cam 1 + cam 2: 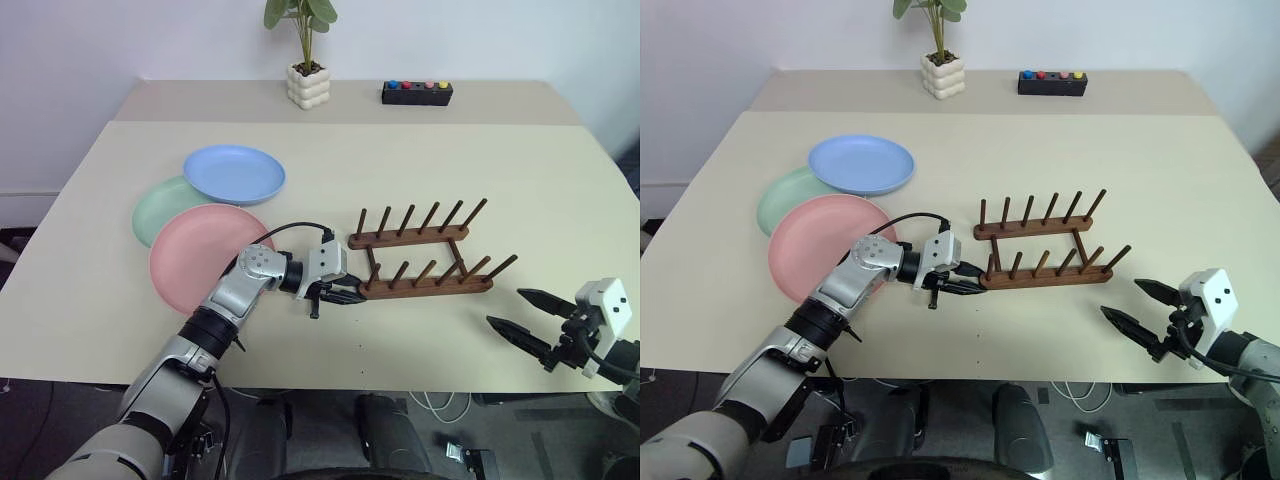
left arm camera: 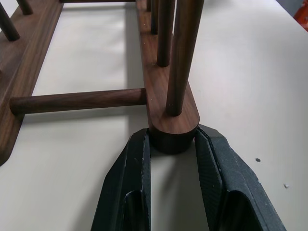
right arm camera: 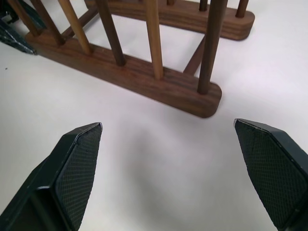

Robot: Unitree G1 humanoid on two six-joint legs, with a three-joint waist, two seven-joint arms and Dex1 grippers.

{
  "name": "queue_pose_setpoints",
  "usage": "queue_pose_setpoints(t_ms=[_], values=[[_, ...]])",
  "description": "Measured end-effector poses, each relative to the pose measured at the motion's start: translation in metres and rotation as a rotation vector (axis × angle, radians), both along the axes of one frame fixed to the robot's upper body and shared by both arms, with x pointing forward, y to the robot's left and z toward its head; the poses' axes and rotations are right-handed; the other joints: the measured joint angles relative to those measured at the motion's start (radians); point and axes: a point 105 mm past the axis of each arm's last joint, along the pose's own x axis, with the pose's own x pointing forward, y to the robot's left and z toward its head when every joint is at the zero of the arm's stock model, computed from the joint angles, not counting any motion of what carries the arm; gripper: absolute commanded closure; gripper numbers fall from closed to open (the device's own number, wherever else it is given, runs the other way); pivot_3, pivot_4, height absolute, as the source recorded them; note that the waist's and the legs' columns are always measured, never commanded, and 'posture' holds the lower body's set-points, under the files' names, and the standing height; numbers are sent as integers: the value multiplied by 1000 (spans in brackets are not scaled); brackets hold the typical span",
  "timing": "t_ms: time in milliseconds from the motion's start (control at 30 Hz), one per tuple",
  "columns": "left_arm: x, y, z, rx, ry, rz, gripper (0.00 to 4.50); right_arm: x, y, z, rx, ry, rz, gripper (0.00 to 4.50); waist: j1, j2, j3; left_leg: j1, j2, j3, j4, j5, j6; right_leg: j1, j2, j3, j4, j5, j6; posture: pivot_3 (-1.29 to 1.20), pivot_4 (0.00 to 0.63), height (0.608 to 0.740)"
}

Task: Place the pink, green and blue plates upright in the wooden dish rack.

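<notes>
Your view over the counter [image 1: 90,290], read from left to right. At the left lie three plates, flat and overlapping: the green plate [image 1: 155,208] lies lowest, the blue plate [image 1: 234,172] rests over its far edge, and the pink plate [image 1: 200,255] covers its near edge. None of them stands in the rack.

Your left arm reaches across the pink plate's near right rim. Your left claw [image 1: 338,294] points to the right and is closed on the left end of the rack's near rail; in the left wrist view its two fingers [image 2: 127,187] press the rounded rail end from both sides, just below the first peg.

The rack [image 1: 420,255] sits at the middle of the counter, right of the plates, both rails flat on the surface. Its pegs lean toward the right and hold nothing.

Your right claw [image 1: 520,317] hangs near the counter's front right edge, apart from the rack and gripping nothing. Its fingers [image 3: 72,168] are spread wide and point toward the rack's right end.

At the far edge stand a potted plant [image 1: 305,60] and, to its right, a black button box [image 1: 417,93].
</notes>
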Motion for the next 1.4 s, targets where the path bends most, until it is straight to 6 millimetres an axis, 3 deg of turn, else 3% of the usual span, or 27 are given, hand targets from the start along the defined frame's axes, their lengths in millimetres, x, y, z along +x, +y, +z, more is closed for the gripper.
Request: queue_pose_setpoints(t_ms=[733,967,1000,1100,1167,1267,1400], values=[[12,-2,3,12,28,-38,3797,5,1,0,-8,-21,12,0,1,0,0,0,0,0,0,0,0,0,0,0,0,0,0,0,150,730],[18,1,4,2,31,-4,239,4,4,-5,-9,-9,17,0,1,0,0,0,0,0,0,0,0,0,0,0,0,0,1,0,150,730],[19,2,5,1,26,4,45,4,4,-6,-9,-7,17,0,1,0,0,0,0,0,0,0,0,0,0,0,0,0,1,0,150,730],[21,7,15,-20,-7,29,45,5,5,-7,-10,-5,18,0,-2,0,0,0,0,0,-1,0,0,0,0,0,0,0,1,0,150,730],[18,16,23,-45,-12,68,0,6,5,-7,-12,-9,13,519,-5,0,0,1,0,0,-1,0,0,0,0,0,1,0,1,0,150,730],[9,30,24,-67,6,125,828,8,6,-6,-14,-8,13,1790,-4,1,0,1,0,0,-1,0,0,0,0,0,1,1,1,0,150,730],[-12,30,29,-115,24,147,2856,15,5,-10,-52,6,19,3863,3,1,0,0,0,0,1,0,0,1,0,0,1,0,0,0,150,730]])
